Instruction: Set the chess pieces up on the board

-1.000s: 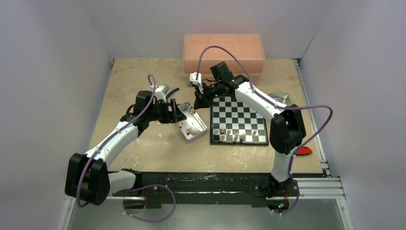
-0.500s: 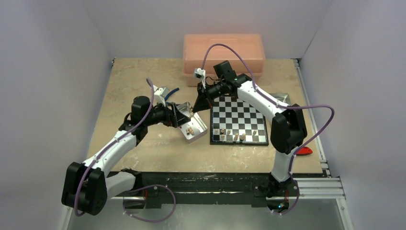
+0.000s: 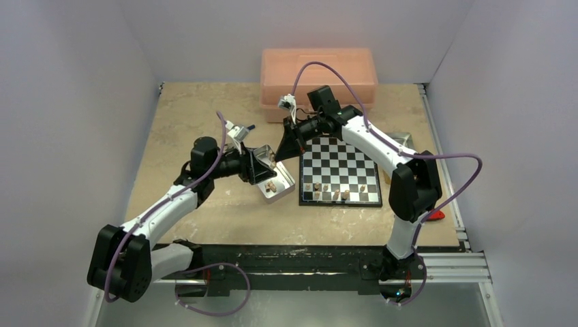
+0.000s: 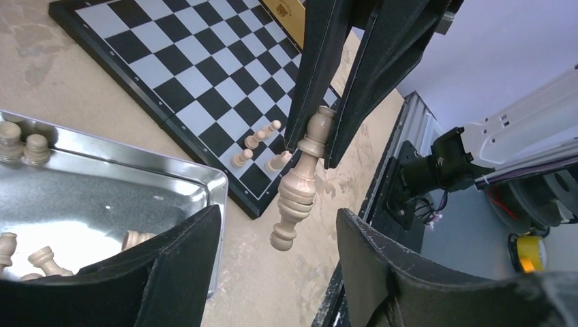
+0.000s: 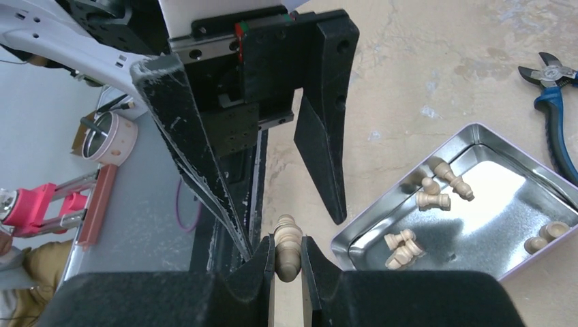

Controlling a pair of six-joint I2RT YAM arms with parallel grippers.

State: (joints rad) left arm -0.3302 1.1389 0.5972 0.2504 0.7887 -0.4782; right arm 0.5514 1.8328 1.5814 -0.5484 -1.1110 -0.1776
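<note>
A tan chess piece [image 4: 300, 182] hangs pinched in the closed right tool [image 4: 312, 143], above the tin on the beige surface [image 3: 198, 116]. The left tool [image 3: 263, 165] stands open on either side of it. Pale walls [image 3: 68, 102] enclose the surface. A second ago the tools were farther apart.

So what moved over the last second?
Left gripper slid right, closing on the right gripper, which rose above the tin. The right holds a tan piece between the left's open fingers. Tin, board and the pieces on it stayed put.
</note>
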